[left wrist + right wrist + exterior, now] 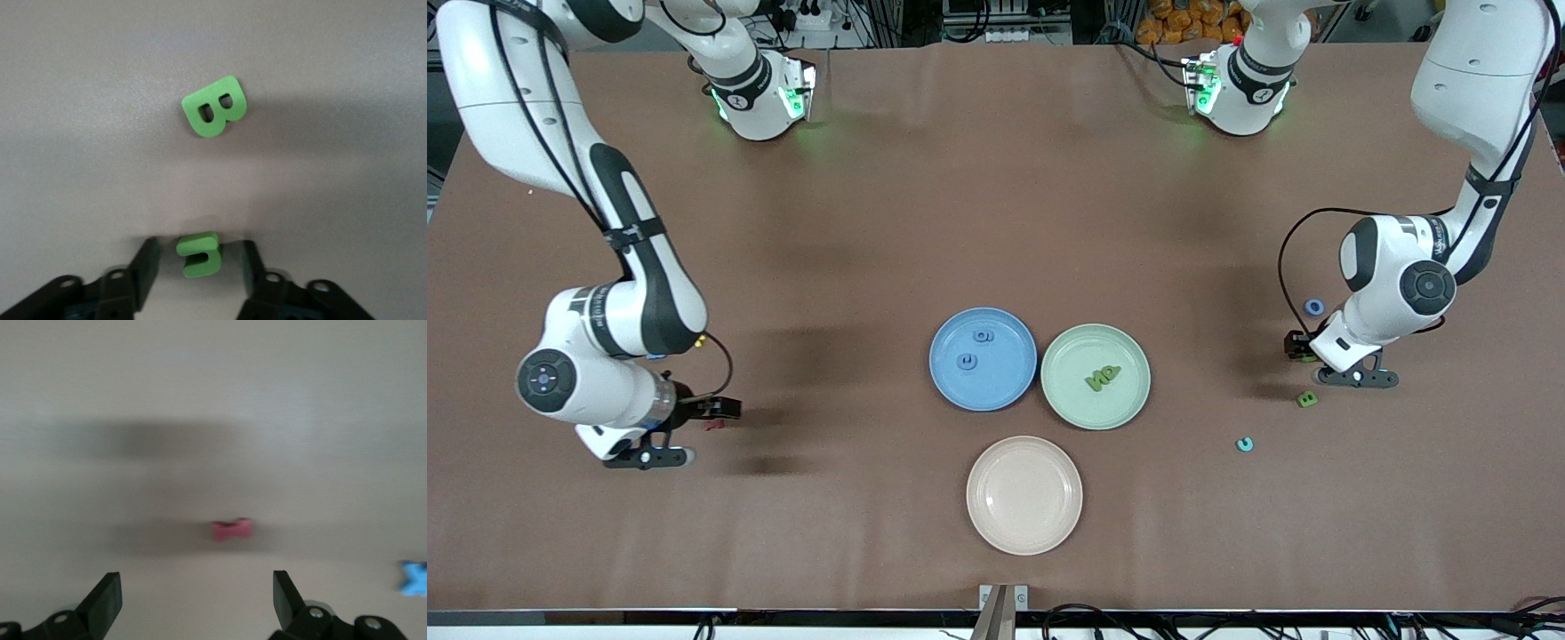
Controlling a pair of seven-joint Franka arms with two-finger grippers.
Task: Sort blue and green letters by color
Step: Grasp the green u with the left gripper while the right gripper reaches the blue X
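Note:
My left gripper (1300, 348) is low at the table toward the left arm's end. In the left wrist view it (198, 268) is open, with a small green letter (199, 252) between the fingers (145, 263) and a gap on each side. A green B (215, 107) lies on the table close by (1307, 399). A blue ring letter (1313, 307) lies beside the left arm. The blue plate (1014, 391) holds two blue letters (983, 336). The green plate (1067, 400) holds green letters (1103, 377). My right gripper (720, 409) is open and empty (195, 593).
A dark red letter (232, 529) lies on the table just ahead of the right gripper, also in the front view (713, 425). A blue piece (413, 579) lies beside it. A teal letter (1244, 444) lies near the green B. An empty white plate (1024, 494) sits nearest the front camera.

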